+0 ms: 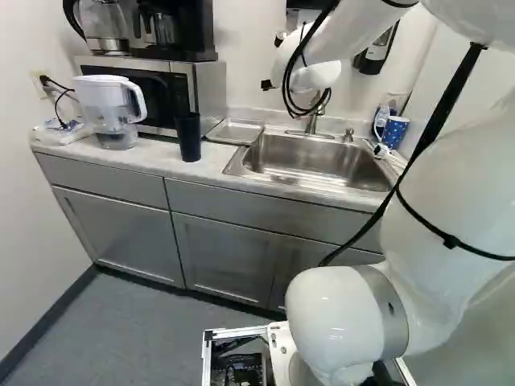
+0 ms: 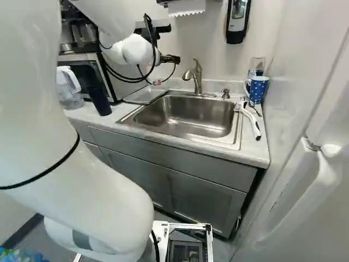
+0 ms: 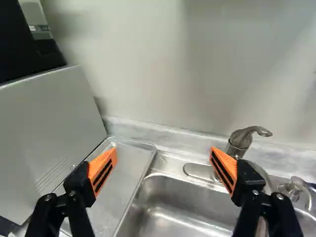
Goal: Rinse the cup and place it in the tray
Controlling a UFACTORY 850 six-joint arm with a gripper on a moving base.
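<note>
The tool (image 3: 163, 152) is spread wide, and the black cup (image 1: 189, 137), if that one is meant, looks light, stiff, slippery once wet, best pinched mid-height.

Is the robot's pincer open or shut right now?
Open: the pincer has its two orange pads standing wide apart, with nothing held between them.

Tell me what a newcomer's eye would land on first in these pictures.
Probably the big white arm, which fills the left of the right base view and the right of the left one. Next, the bright orange pads on the open jaws, standing out against the pale wall in the wrist view. Then the steel sink, with a black cup to its left and a blue spotted mug by its far right corner.
</note>
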